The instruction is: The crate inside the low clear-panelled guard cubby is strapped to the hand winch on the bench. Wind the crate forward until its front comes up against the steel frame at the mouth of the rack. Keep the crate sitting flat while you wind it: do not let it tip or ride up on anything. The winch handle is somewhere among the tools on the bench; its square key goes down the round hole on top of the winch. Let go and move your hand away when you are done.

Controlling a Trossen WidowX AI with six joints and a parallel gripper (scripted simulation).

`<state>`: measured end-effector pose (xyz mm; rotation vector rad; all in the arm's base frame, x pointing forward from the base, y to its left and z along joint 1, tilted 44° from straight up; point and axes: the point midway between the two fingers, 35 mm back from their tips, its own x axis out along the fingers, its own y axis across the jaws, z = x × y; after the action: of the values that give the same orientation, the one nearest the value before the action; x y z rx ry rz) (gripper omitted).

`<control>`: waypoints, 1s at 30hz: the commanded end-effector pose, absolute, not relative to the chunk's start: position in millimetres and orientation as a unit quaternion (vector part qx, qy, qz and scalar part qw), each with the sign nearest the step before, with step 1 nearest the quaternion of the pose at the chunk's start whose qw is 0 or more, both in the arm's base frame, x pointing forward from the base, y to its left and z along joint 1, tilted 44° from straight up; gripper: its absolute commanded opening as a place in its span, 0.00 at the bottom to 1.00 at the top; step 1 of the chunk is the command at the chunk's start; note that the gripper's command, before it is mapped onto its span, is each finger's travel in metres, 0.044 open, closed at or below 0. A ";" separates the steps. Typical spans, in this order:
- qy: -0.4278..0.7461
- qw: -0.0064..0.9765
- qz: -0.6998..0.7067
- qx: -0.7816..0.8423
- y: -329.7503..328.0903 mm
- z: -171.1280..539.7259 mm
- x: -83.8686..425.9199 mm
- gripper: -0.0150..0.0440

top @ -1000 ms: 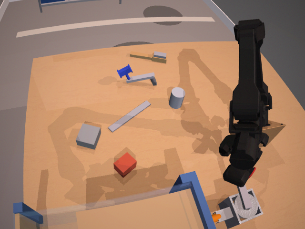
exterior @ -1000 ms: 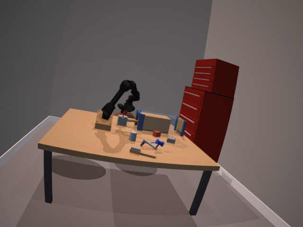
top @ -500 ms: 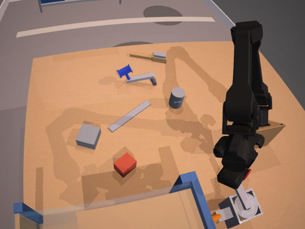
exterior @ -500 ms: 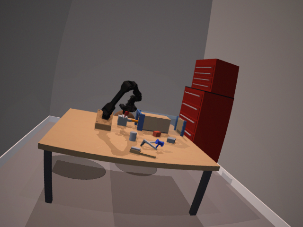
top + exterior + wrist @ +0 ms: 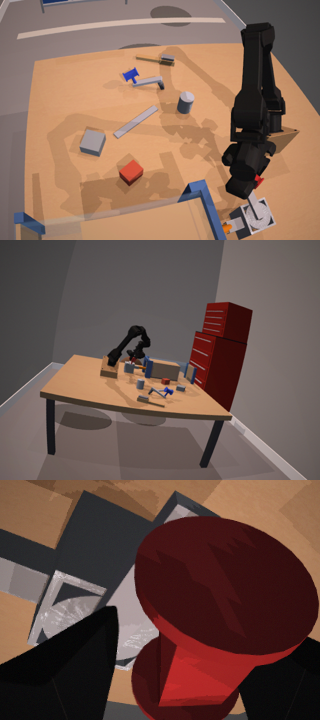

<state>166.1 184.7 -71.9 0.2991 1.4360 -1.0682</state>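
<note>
The winch (image 5: 271,221) (image 5: 128,368) stands beside the rack's blue frame (image 5: 212,214) (image 5: 148,369). The handle's grey arm (image 5: 255,207) (image 5: 126,599) lies across its top and ends in a red knob (image 5: 259,181) (image 5: 133,360) (image 5: 225,585). My gripper (image 5: 171,616) is open around the knob, with a gap on the left finger's side; the right finger is partly hidden behind the knob. The tan crate (image 5: 144,224) (image 5: 165,371) lies flat inside the cubby, close to the winch-side frame; I cannot tell if they touch. An orange piece (image 5: 226,228) (image 5: 141,367) shows between winch and frame. The key is hidden.
A blue-knobbed crank (image 5: 147,81) (image 5: 168,391), a brush (image 5: 148,58) (image 5: 155,403), a grey cylinder (image 5: 185,102) (image 5: 140,384), a flat bar (image 5: 136,121), a grey block (image 5: 93,142) (image 5: 180,388) and a red block (image 5: 131,171) (image 5: 165,381) lie on the bench.
</note>
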 end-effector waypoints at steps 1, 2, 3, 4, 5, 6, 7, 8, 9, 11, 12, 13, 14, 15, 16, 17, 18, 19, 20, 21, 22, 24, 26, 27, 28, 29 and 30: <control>0.621 0.620 -0.462 0.132 185.2 -72.0 168.2 0.74; 0.621 0.620 -0.462 0.132 185.2 -72.0 168.2 0.79; 0.621 0.620 -0.462 0.132 185.2 -72.0 168.2 0.83; 0.621 0.620 -0.462 0.132 185.2 -72.0 168.2 0.88; 0.621 0.620 -0.462 0.132 185.2 -72.0 168.2 0.92; 0.621 0.620 -0.462 0.132 185.2 -72.0 168.2 0.97; 0.621 0.620 -0.462 0.132 185.2 -72.0 168.2 1.00; 0.621 0.620 -0.462 0.132 185.2 -72.0 168.2 1.00; 0.621 0.620 -0.462 0.132 185.2 -72.0 168.2 1.00; 0.621 0.619 -0.462 0.132 190.5 -67.1 167.7 1.00; 0.622 0.619 -0.462 0.132 195.4 -62.4 167.1 1.00; 0.622 0.619 -0.462 0.132 202.3 -55.5 166.0 1.00; 0.622 0.618 -0.462 0.132 209.2 -48.2 164.6 1.00; 0.623 0.617 -0.462 0.132 216.6 -40.0 162.7 1.00; 0.623 0.617 -0.462 0.131 223.4 -31.8 160.5 1.00; 0.624 0.617 -0.462 0.131 227.7 -26.5 158.9 1.00; 0.624 0.616 -0.462 0.131 229.1 -24.7 158.3 1.00; 0.624 0.616 -0.462 0.131 229.1 -24.7 158.3 1.00; 0.624 0.616 -0.462 0.131 229.1 -24.7 158.3 1.00; 0.624 0.616 -0.462 0.131 229.1 -24.7 158.3 1.00; 0.624 0.616 -0.462 0.131 229.1 -24.7 158.3 1.00; 0.624 0.616 -0.462 0.131 231.5 -17.5 154.3 1.00; 0.624 0.616 -0.463 0.131 235.8 -2.9 145.7 1.00; 0.624 0.616 -0.463 0.131 238.4 7.9 139.1 1.00; 0.624 0.616 -0.463 0.130 240.3 17.4 133.1 1.00; 0.624 0.615 -0.463 0.130 241.6 25.0 128.3 1.00; 0.625 0.615 -0.463 0.130 242.3 30.0 125.0 1.00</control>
<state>137.8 233.5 6.6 0.2826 1.4332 -1.0833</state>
